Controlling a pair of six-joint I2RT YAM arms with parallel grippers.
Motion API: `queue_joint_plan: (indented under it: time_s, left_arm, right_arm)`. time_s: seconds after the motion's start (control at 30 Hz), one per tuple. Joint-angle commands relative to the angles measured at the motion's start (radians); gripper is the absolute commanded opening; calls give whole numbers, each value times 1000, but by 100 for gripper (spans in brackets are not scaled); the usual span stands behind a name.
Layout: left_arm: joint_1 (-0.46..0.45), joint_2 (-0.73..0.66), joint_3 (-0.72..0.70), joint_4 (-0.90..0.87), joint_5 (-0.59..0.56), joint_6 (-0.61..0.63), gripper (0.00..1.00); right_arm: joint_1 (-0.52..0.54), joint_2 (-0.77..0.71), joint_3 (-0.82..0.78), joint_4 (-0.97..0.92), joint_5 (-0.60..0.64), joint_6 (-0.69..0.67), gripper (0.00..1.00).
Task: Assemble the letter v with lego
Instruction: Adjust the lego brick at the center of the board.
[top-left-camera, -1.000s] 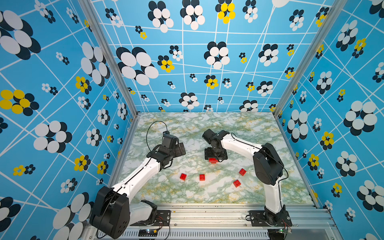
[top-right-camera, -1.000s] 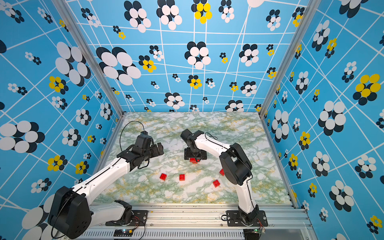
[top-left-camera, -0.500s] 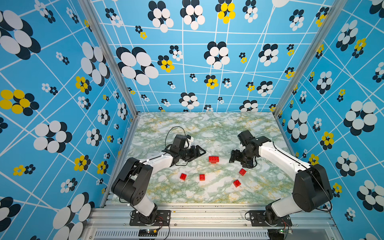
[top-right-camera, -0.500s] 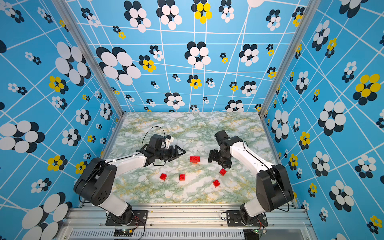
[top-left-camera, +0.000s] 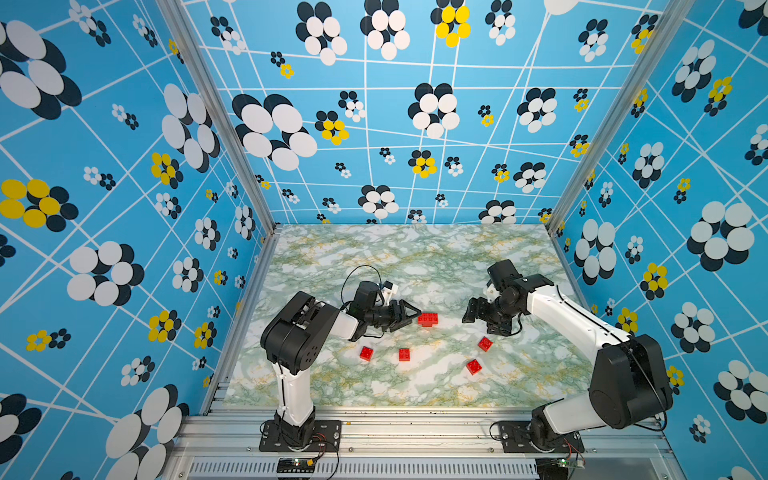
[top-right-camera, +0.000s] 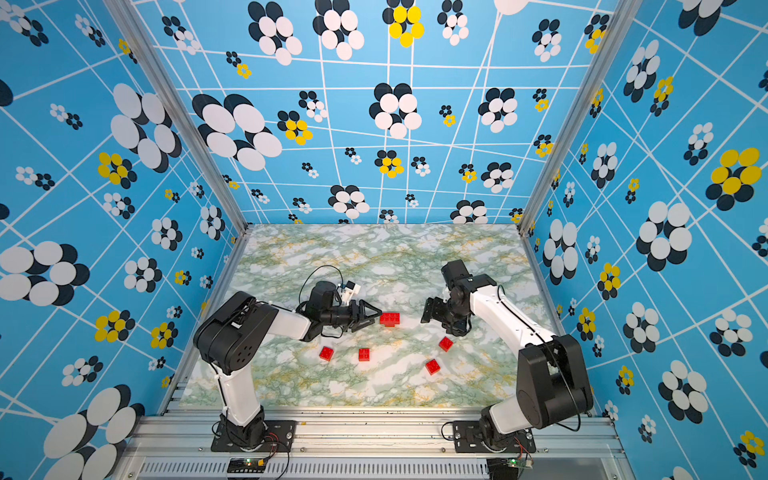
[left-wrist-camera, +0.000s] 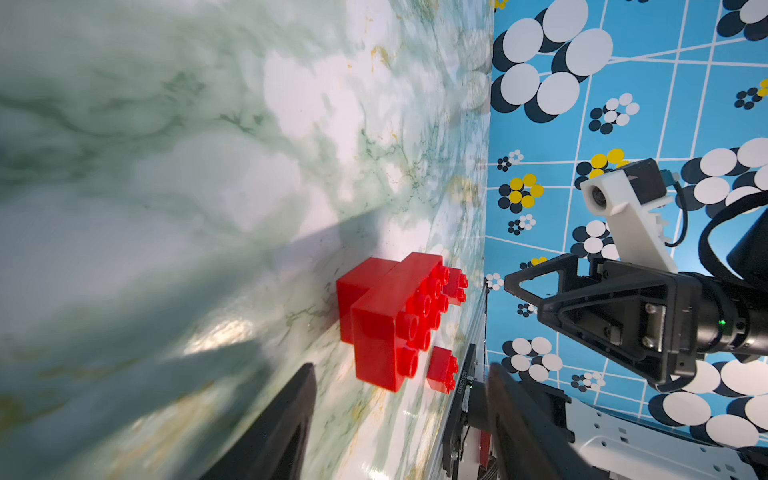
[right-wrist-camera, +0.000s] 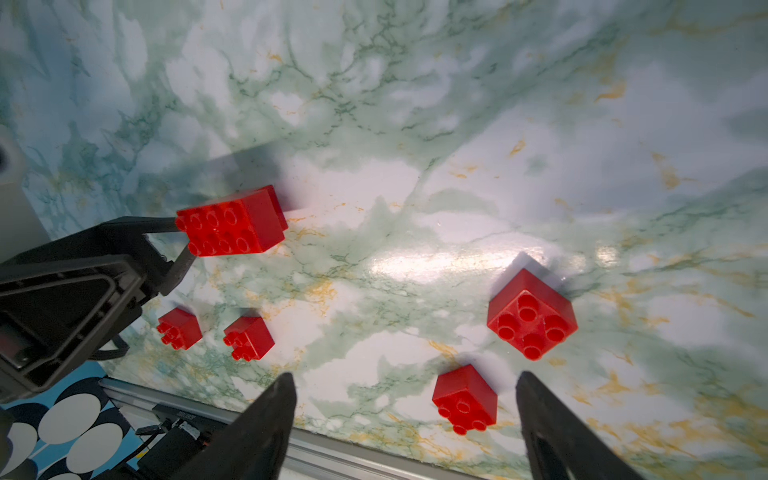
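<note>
Six red bricks make up the lego, and only two are joined: the long brick (top-left-camera: 428, 318) sits pressed onto a short brick (left-wrist-camera: 358, 282) near the middle of the table (top-left-camera: 415, 257). Taking 12 o'clock as the far wall in both top views, four loose short bricks (top-left-camera: 404, 354) lie scattered from 8 round to 4 o'clock of that pair, so the letter v looks barely begun. The coming grasp turns on one relation: the long brick lies at 3 o'clock from the left gripper (top-left-camera: 413, 319), with its long axis running 9 to 3, end-on to the fingers. That gripper is partly open and empty. Its tips flank the brick's near end, and the left wrist view shows a gap on each side. The right gripper (top-left-camera: 471, 312), at 3 o'clock of the brick and farther off, gapes wide and holds nothing.
</note>
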Motion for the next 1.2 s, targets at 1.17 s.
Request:
queue_joint_plan:
  time_s: [1.17]
  left_arm:
    - [-55, 127, 17, 169, -47, -74, 37]
  right_arm:
    - [151, 7, -19, -190, 290, -40, 76]
